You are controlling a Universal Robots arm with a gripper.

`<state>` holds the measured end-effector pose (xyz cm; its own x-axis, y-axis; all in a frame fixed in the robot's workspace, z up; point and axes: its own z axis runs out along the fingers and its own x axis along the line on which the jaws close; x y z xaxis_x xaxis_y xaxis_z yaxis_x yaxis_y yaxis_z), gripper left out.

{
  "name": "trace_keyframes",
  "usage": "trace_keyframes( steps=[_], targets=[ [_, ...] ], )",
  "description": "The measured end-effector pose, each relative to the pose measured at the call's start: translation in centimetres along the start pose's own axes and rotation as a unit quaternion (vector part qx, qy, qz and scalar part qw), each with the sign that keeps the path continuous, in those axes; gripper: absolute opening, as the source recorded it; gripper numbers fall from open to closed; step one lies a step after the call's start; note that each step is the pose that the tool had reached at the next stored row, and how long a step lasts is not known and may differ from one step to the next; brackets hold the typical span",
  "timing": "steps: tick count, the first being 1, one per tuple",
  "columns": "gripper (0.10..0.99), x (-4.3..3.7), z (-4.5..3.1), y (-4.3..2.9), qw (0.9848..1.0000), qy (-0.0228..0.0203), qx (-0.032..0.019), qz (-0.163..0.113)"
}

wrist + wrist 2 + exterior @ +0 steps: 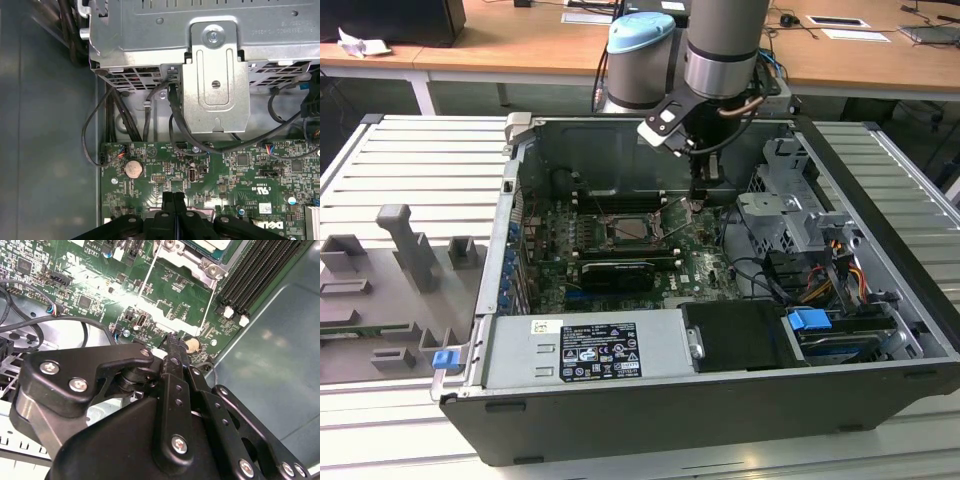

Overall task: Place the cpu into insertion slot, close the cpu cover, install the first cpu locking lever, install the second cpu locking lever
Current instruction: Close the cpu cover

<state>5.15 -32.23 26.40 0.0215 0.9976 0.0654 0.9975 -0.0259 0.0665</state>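
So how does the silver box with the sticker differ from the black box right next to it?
The silver box is bare metal carrying a printed label; the black box is dark and plain. The silver box is clearly wider than the black box. Both lie flat, side by side, along one wall of the computer case.

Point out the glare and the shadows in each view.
Second wrist view: glare whitens a patch of the motherboard near the gripper. First wrist view: the metal bracket is evenly bright, the grey panel dim. Exterior view: the inside of the computer case is shaded, the ribbed table bright.
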Motion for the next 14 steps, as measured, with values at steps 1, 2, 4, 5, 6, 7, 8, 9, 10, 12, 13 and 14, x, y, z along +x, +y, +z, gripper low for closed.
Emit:
trace_keyframes(
  steps=[1,2,4,5,6,7,8,9,10,12,13,14],
  targets=[
    [0.106,0.0,0.01,0.07,1.0,0.0,0.0,0.0],
    [0.106,0.0,0.03,0.11,1.0,0.0,0.0,0.0],
    [0.106,0.0,0.12,0.21,1.0,0.0,0.0,0.0],
    [0.106,-0.01,0.16,0.27,1.0,0.0,0.0,0.0],
    [0.106,-0.01,0.22,0.4,1.0,-0.0001,0.0,0.0],
    [0.106,-0.01,0.29,0.53,1.0,-0.0001,0.0,0.0],
    [0.106,-0.01,0.42,0.55,1.0,-0.0002,0.0,0.0],
    [0.106,-0.03,0.58,0.58,1.0,-0.0002,0.0,0.0],
    [0.106,-0.03,0.71,0.61,1.0,-0.0002,0.0,0.0],
    [0.106,-0.05,1.01,0.76,1.0,-0.0002,0.0,0.0],
    [0.106,-0.06,1.26,0.86,1.0,-0.0001,0.0,0.0],
    [0.106,-0.09,1.51,0.89,1.0,-0.0002,0.0,0.0]
  ],
)
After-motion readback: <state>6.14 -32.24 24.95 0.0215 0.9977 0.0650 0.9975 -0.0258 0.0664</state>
